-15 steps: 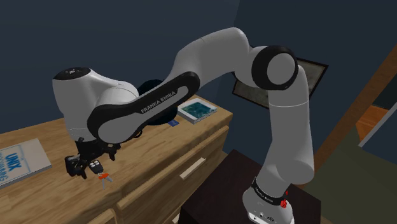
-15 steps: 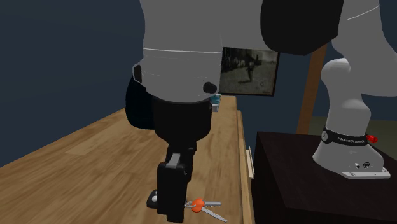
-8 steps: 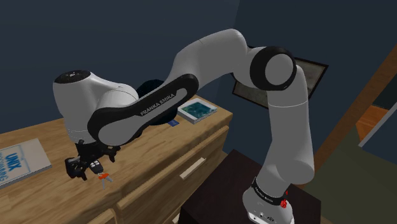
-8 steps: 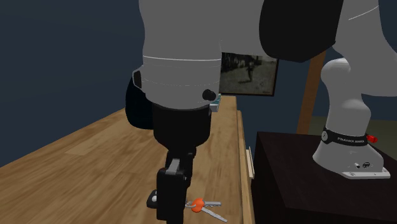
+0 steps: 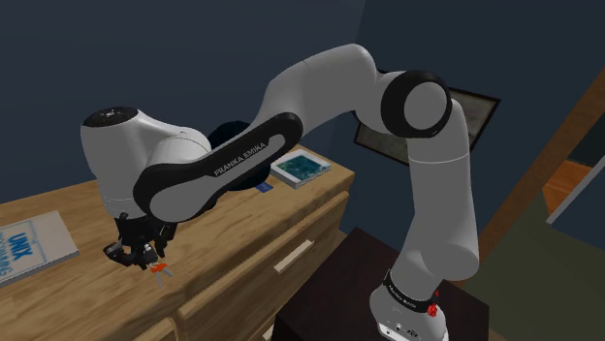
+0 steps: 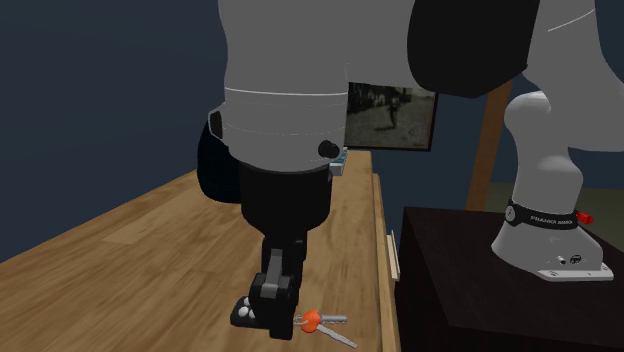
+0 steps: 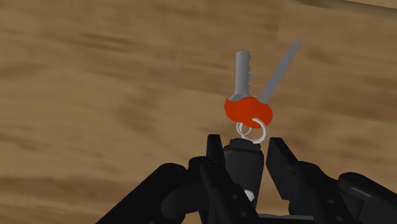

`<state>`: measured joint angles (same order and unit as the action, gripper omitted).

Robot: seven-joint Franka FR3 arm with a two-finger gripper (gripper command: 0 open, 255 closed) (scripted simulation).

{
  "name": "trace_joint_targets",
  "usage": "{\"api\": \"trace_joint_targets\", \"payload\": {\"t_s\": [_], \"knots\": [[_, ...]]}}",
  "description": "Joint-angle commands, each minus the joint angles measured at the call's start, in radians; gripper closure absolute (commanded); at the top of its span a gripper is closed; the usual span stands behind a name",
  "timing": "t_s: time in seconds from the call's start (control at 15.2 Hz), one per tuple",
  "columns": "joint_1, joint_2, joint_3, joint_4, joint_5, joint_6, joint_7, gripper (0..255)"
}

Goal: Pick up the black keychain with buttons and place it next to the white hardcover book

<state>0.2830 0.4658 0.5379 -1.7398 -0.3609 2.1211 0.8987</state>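
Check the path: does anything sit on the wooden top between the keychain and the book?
Nothing visible does. In the shoulder view, bare top lies between the keychain and the book.

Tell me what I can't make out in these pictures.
1. White book: the shoulder view's left edge cuts it off, so its cover title is incomplete.
2. Black key fob: in the wrist view the gripper covers most of it, hiding its buttons.
3. Teal flat object: too small in the shoulder view to identify.
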Motion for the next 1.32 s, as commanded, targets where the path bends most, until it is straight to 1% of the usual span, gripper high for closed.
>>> {"api": "trace_joint_targets", "payload": {"t_s": [0.0, 0.13, 1.25], "knots": [[0.0, 0.0, 0.0, 0.0, 0.0, 0.0, 0.0, 255], [0.0, 0.0, 0.0, 0.0, 0.0, 0.0, 0.0, 255], [-0.014, -0.086, 0.032, 0.114, 0.066, -0.185, -0.052, 255]]}}
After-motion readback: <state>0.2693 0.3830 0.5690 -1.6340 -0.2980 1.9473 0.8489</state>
